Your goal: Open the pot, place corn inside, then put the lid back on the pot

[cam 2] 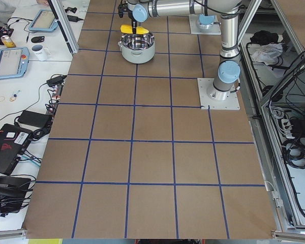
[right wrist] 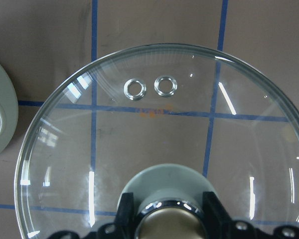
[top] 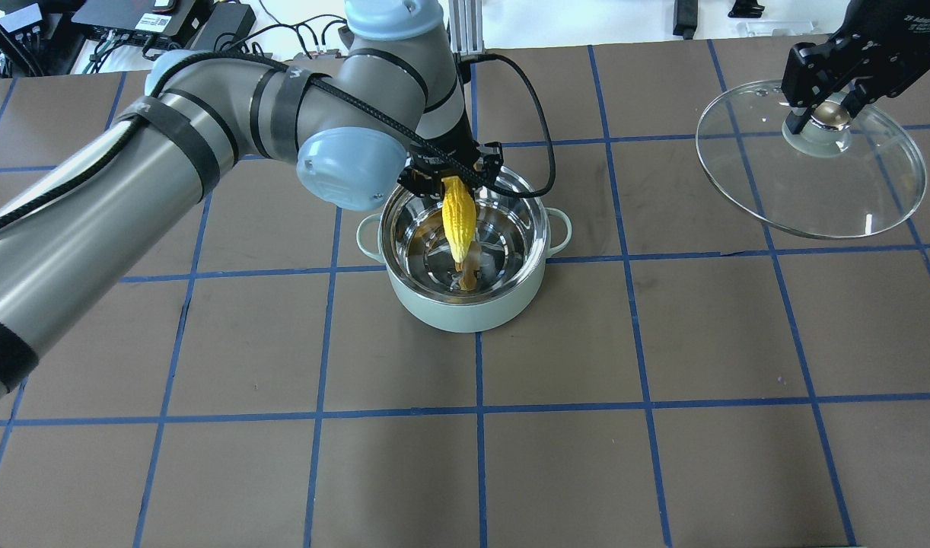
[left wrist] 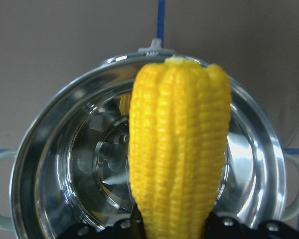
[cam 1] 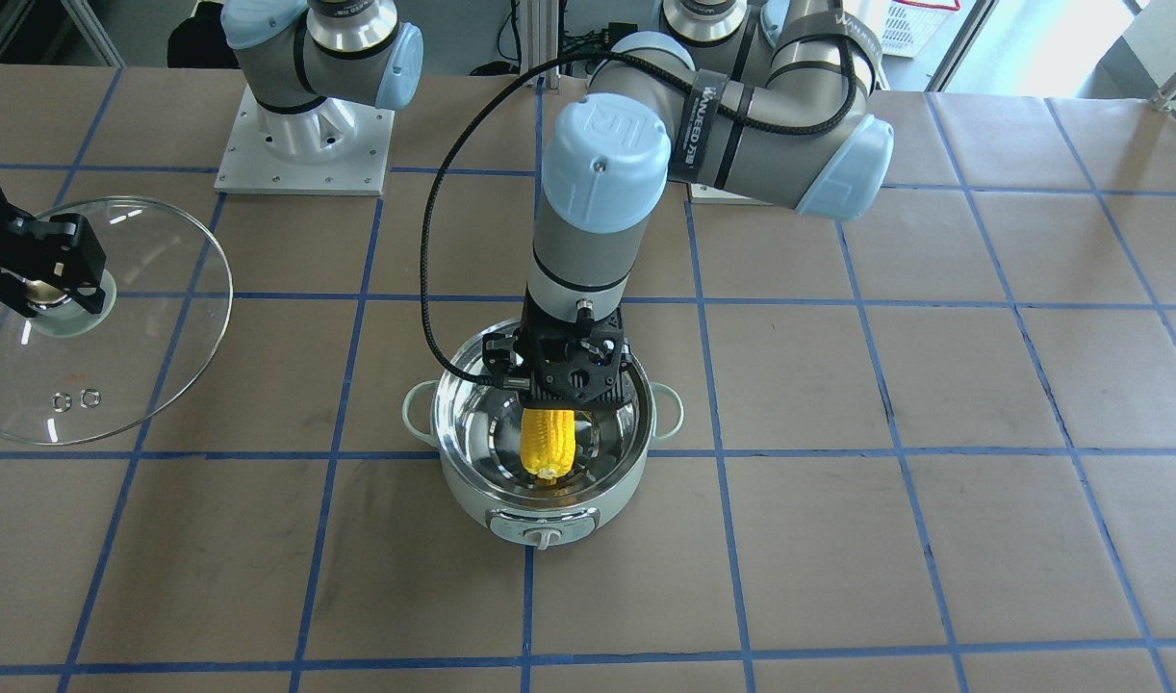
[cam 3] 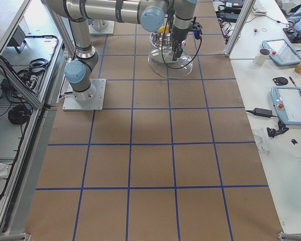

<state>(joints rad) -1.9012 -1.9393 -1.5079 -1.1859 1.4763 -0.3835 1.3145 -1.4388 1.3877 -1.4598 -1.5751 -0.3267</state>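
Note:
The mint-green pot [cam 1: 472, 505] stands open mid-table, steel inside bare; it also shows in the overhead view [top: 465, 308] and the left wrist view [left wrist: 65, 164]. My left gripper [cam 1: 561, 399] is shut on the yellow corn [cam 1: 548, 443], holding it just above the pot's inside, free end pointing level toward the control knob side [top: 459, 221] [left wrist: 177, 149]. My right gripper [top: 823, 114] is shut on the steel-capped mint-green knob of the glass lid [top: 815, 190], holding it tilted off to the robot's right of the pot [cam 1: 145, 318] [right wrist: 154, 139].
Brown paper with a blue tape grid covers the table [top: 587, 426]. The two arm bases [cam 1: 304, 144] stand at the robot side. The left arm's black cable [cam 1: 434, 289] loops beside the pot. A side table with tablets and a mug [cam 3: 263, 55] stands opposite the robot.

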